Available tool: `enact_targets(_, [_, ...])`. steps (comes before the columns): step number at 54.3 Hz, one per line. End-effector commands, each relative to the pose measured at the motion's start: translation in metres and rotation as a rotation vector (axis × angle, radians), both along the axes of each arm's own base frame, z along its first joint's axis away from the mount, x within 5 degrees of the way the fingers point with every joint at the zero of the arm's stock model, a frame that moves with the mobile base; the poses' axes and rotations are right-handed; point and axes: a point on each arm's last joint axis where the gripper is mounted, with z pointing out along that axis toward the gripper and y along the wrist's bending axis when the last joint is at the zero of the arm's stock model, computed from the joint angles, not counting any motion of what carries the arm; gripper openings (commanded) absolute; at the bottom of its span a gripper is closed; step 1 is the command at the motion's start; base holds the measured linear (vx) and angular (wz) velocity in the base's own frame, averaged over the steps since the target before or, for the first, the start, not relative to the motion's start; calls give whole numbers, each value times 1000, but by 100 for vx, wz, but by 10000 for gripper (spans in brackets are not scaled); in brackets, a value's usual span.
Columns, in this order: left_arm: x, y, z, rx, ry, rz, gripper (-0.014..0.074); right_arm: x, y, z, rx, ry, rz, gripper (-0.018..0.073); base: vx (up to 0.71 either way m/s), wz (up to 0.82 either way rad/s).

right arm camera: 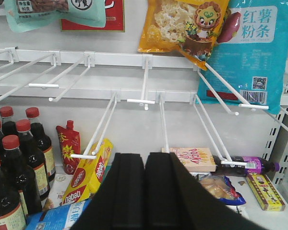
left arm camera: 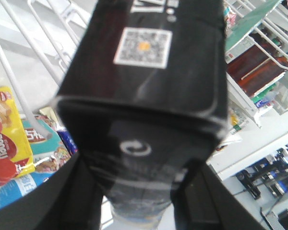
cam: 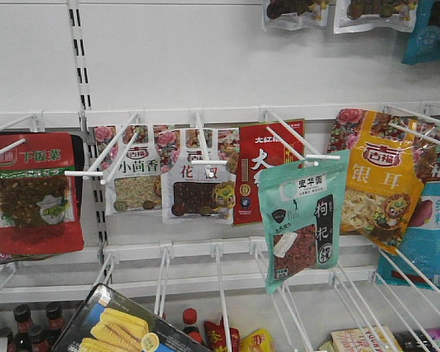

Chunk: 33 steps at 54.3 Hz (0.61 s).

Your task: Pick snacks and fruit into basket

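Hooks [right arm camera: 143, 84] line white store shelving [cam: 205, 51]; left hand [left arm camera: 141, 191] clamps the black box [left arm camera: 149, 72], right hand [right arm camera: 145, 187] closed, empty.

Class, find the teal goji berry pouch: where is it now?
In the front view, the teal goji pouch hangs from a white hook right of centre, between the red pouch and the orange pouch.

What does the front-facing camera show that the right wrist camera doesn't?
Front only: the black wafer-roll box at bottom left and the white floral-topped pouches. Right wrist only: the right gripper, fingers shut with nothing between them. Both: the teal goji pouch and the orange lion pouch.
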Motion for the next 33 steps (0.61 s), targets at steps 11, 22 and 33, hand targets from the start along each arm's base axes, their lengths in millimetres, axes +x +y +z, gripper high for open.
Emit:
enact_targets(11, [6, 5, 32, -184, -195, 71, 2, 0, -1, 6, 1, -90, -13, -10, 0, 0])
enact_targets(22, [7, 6, 34, -202, -209, 87, 2, 0, -1, 6, 1, -90, -13, -10, 0, 0])
enact_targets(33, [9, 12, 42, -245, -241, 154, 2, 0, -1, 6, 1, -90, -13, -10, 0, 0])
